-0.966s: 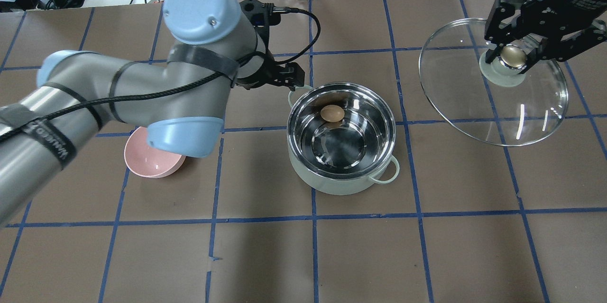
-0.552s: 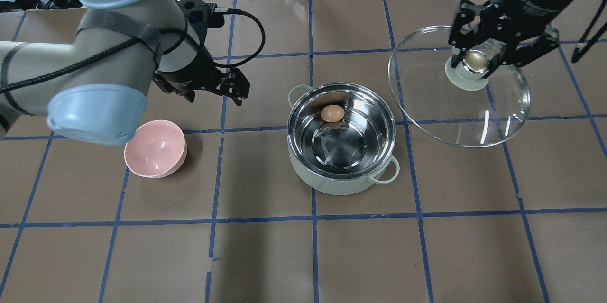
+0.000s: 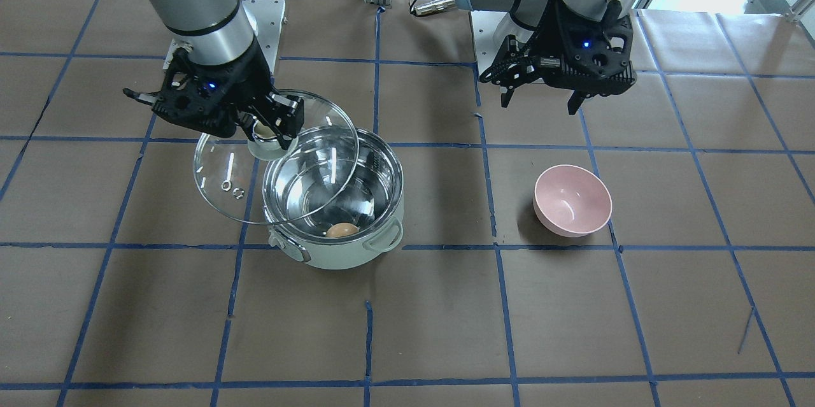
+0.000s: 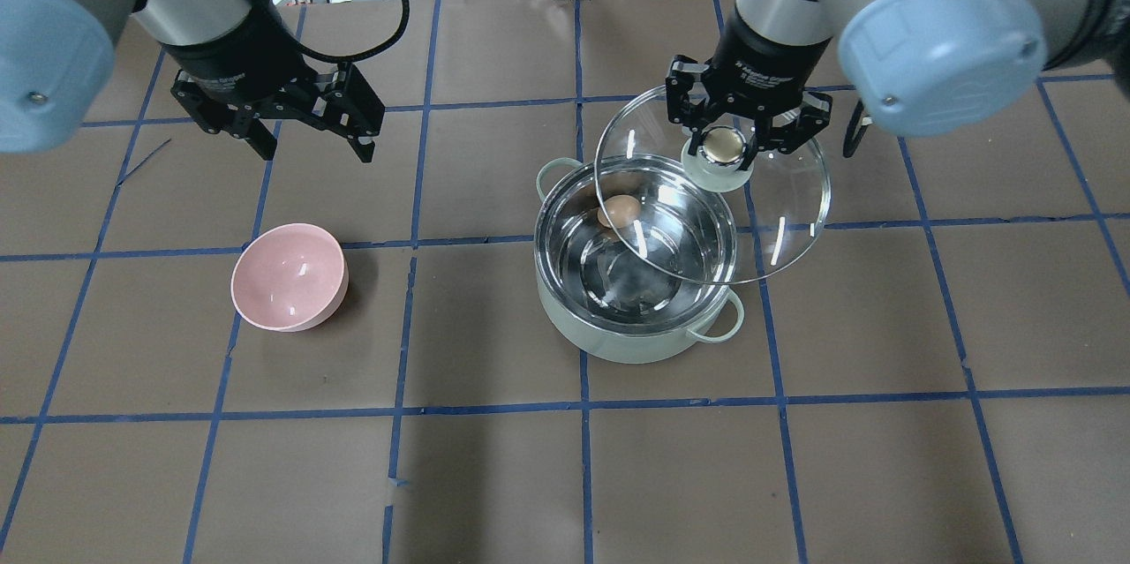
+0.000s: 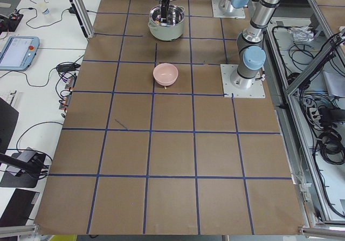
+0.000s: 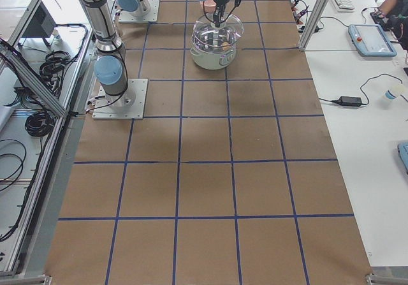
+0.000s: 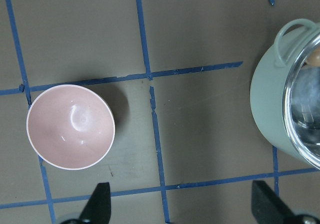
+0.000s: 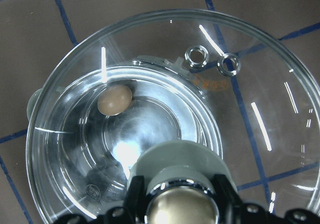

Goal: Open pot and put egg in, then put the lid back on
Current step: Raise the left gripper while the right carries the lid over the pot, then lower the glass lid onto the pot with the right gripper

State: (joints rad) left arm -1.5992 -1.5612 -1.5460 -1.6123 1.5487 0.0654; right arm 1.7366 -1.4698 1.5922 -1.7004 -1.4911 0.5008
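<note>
Lid (image 4: 750, 220) replacement is the step in hand, as I judge it: the egg (image 4: 620, 211) already lies on the steel floor of the pot (image 4: 636, 350), on the side toward the table's far edge; the pot stands open near the middle of the table (image 4: 794, 476).

The right gripper (image 4: 726, 145) has its fingers clamped on the golden knob (image 8: 181, 211); the glass disc hangs from it above the pot, off-centre toward the far and right edges, so only part of the opening is covered. It seems slightly tilted, though glare makes that hard to be sure of.

To do this well, the knob should come over the pot's centre and the disc be levelled before descent; the glass rim ought to meet the pot's rim all round at once, since glass on steel will likely skid if one edge lands first; the fingers should part only once the lid sits seated. The egg lies low enough that it should go untouched.

The left gripper (image 4: 313, 145) hangs empty with its fingers wide apart, toward the far left corner, beyond the pink bowl (image 4: 290, 277); well apart from the pot.

White lettering (image 4: 766, 74) crosses the right gripper's black collar, too small to read; an orange mark (image 8: 212, 85) shows through the glass in the right wrist view, also illegible.
</note>
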